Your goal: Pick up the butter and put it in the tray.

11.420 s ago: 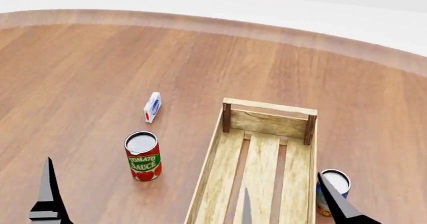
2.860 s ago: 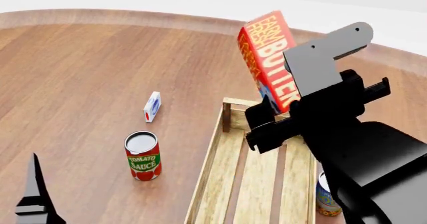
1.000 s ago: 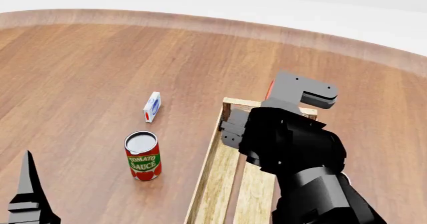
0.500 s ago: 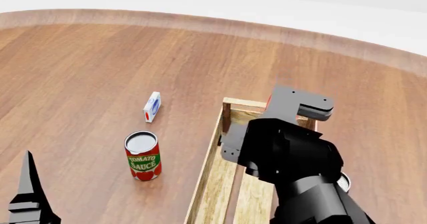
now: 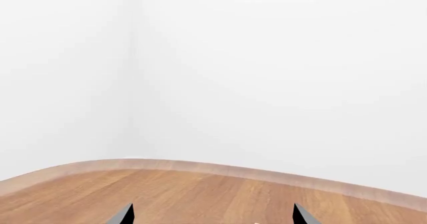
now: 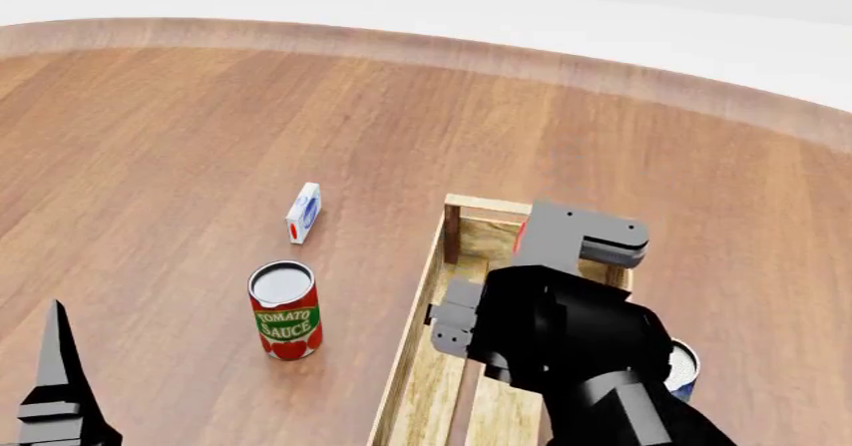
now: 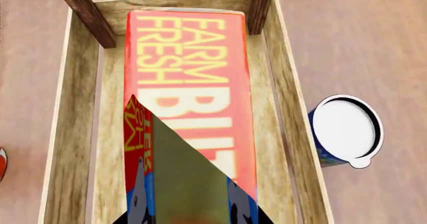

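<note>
The left gripper point(image 6: 56, 386) is hovering low at the head view's left edge, its dark fingers apart and gripping nothing. Further right, a tomato sauce can point(image 6: 285, 310) is standing on the wooden floor point(image 6: 200, 137), a small white-blue carton point(image 6: 303, 213) beyond it. The right gripper point(image 7: 190, 184) is reaching down into the tray point(image 7: 72, 134), clenched around the butter point(image 7: 190, 83), which is sitting between the slat walls. A blue can point(image 7: 345, 130) is standing just outside the tray.

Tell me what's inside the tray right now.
The butter lies lengthwise inside the tray, between its side walls, one end near the far end wall. The right gripper covers its near end, so the tray floor beneath cannot be seen. In the head view, the arm hides most of it.
</note>
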